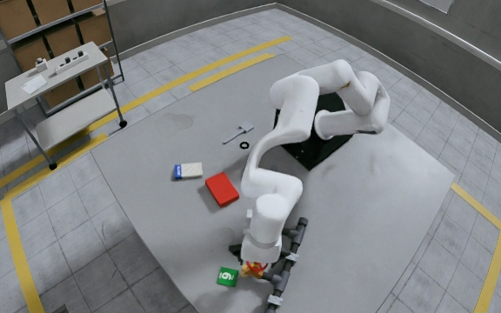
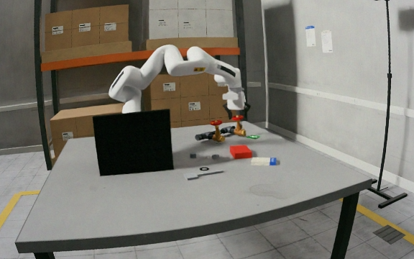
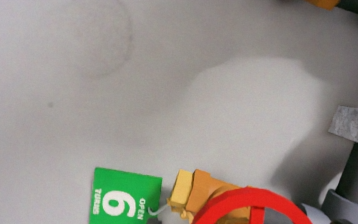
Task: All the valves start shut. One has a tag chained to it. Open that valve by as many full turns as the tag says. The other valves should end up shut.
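Observation:
A dark grey pipe (image 1: 293, 243) (image 2: 228, 129) (image 3: 357, 175) lies at the table's far end and carries two brass valves with red handwheels. A green tag (image 1: 227, 276) (image 2: 253, 137) (image 3: 122, 197) reading "OPEN 6 TURNS" is chained to the end valve (image 2: 238, 131) (image 3: 200, 190). That valve's handwheel (image 1: 257, 269) (image 2: 238, 117) (image 3: 250, 207) sits right under my gripper (image 2: 236, 111). The gripper is open, its fingers standing either side just above the wheel. The fingers do not show in the wrist view. The other valve (image 2: 216, 134) stands to the left with its wheel (image 2: 215, 122); in the top view the arm hides it.
A red block (image 1: 222, 189) (image 2: 240, 151), a white and blue box (image 1: 188, 170) (image 2: 263, 161), a grey flat tool (image 1: 238, 132) (image 2: 203, 174) and a black ring (image 1: 244, 144) (image 2: 207, 168) lie mid-table. A black box (image 1: 316, 148) (image 2: 133, 142) stands at the arm's base.

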